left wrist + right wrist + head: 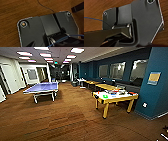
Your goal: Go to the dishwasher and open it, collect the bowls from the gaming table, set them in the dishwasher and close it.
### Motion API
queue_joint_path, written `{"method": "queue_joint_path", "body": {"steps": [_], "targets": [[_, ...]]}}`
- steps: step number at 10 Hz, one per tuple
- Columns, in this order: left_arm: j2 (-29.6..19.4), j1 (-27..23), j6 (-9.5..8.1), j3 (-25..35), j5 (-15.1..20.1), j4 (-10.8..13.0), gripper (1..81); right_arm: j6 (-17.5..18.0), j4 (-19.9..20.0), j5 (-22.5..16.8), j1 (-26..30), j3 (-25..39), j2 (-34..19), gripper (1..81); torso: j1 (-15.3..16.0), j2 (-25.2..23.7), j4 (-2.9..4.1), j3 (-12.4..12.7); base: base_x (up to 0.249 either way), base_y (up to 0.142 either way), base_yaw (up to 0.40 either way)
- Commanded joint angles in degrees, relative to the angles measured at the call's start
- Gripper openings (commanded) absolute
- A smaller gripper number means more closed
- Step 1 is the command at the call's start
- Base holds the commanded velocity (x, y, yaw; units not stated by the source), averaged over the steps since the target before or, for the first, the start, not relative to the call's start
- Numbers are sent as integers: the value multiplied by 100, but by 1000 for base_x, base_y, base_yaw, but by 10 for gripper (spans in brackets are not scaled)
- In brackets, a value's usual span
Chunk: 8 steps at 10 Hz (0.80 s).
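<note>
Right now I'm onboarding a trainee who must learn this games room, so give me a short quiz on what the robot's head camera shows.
1. True or false: the yellow-framed, white-topped gaming table stands to the right of the blue table-tennis table in the head view.
2. Multiple choice: the small bright green item lies A) on the brown wooden floor, B) on the gaming table's white top, C) on the table-tennis table.
3. Fill the gap: the wall just right of the gaming table is painted dark ____.

Key: 1 true; 2 B; 3 blue (teal).
</note>
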Motion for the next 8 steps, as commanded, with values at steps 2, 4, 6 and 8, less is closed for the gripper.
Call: {"method": "queue_joint_path", "body": {"steps": [2, 4, 6, 8], "targets": [[-23, -319, -5, -12, 260, -14, 811, -21, -47, -282, 276, 28, -19, 811, 1, -2, 0, 0, 239, 0, 0], [-31, -319, -5, -12, 260, -14, 811, -21, -47, -282, 276, 28, -11, 811, 1, -2, 0, 0, 235, 66, 0], [-23, -319, -5, -12, 260, -14, 811, -21, -83, -282, 267, 28, -11, 811, 1, -2, 0, 0, 227, 74, 0], [-23, -319, -5, -12, 260, -14, 811, -21, -100, -282, 267, 28, -11, 811, 1, 0, 0, -2, 226, 74, 0]]}}
